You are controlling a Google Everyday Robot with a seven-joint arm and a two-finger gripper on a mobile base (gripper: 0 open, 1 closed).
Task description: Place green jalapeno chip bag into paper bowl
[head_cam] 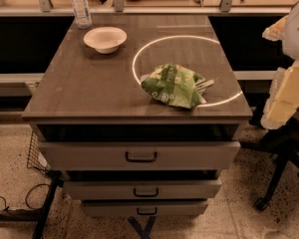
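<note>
The green jalapeno chip bag lies crumpled on the grey table top, right of centre and near the front edge. The paper bowl stands upright and empty at the back left of the table, well apart from the bag. My gripper is at the far right edge of the view, beyond the table's right side and above its level. It is partly cut off by the frame. It is away from both the bag and the bowl and holds nothing that I can see.
A clear plastic water bottle stands just behind the bowl. The table is a drawer cabinet with three drawers slightly open. A bright ring of light lies on the top around the bag. An office chair base stands at right.
</note>
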